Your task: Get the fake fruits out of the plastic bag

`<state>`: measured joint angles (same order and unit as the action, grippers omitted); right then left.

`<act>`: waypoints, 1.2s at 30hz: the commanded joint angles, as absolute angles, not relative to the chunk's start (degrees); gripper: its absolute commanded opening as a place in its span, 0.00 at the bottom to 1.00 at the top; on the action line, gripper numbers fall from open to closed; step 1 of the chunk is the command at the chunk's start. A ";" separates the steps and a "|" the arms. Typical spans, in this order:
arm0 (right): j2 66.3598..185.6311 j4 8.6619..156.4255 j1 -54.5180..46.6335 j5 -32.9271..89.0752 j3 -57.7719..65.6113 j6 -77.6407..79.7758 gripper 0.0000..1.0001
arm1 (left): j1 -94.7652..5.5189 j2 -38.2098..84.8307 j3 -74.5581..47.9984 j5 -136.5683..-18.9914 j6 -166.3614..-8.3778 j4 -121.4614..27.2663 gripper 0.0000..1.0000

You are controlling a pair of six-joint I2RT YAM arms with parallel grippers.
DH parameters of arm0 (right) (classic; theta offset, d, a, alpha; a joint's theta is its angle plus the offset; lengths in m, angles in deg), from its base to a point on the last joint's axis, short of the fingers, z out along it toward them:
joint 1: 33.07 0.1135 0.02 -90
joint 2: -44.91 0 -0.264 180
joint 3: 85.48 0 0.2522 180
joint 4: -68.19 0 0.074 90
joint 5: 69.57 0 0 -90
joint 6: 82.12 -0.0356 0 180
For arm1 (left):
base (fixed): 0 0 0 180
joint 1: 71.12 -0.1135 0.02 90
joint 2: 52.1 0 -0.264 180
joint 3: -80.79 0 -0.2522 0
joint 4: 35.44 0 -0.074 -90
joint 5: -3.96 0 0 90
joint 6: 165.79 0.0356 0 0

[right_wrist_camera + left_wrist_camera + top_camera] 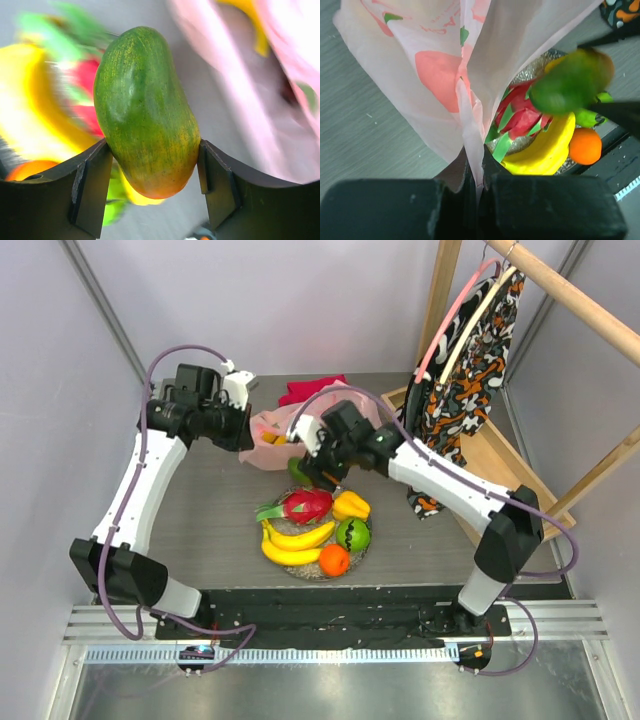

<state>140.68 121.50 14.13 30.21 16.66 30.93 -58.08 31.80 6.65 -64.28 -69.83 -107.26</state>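
The right gripper (152,167) clamps the mango (145,105) across its lower half, between the plastic bag (435,75) toward the far edge and the plate (530,74) near the front edge. The left gripper (480,175) pinches the bag's film. The mango should probably go down gently at the plate's far rim, since the bananas (297,538) and orange (334,559) crowd the front.
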 commanded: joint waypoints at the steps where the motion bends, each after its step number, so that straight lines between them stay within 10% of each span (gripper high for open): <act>1: 145.89 121.41 9.31 26.59 18.98 34.68 0.37 | -58.38 35.60 13.07 -63.81 -71.83 -107.21 0.03; 27: 165.24 132.04 4.29 38.71 29.01 40.05 0.44 | -58.38 44.67 16.50 -58.36 -72.89 -106.07 0.04; 34: 165.24 134.15 4.37 40.66 29.01 38.29 0.68 | -58.38 45.90 17.56 -58.00 -72.98 -105.89 0.04; 35: 165.32 134.24 4.29 39.86 29.53 38.29 0.99 | -58.38 45.99 17.73 -57.92 -72.89 -105.80 0.04; 36: 165.32 134.42 4.28 39.16 30.67 38.29 1.00 | -58.38 46.08 17.82 -57.74 -73.06 -105.80 0.04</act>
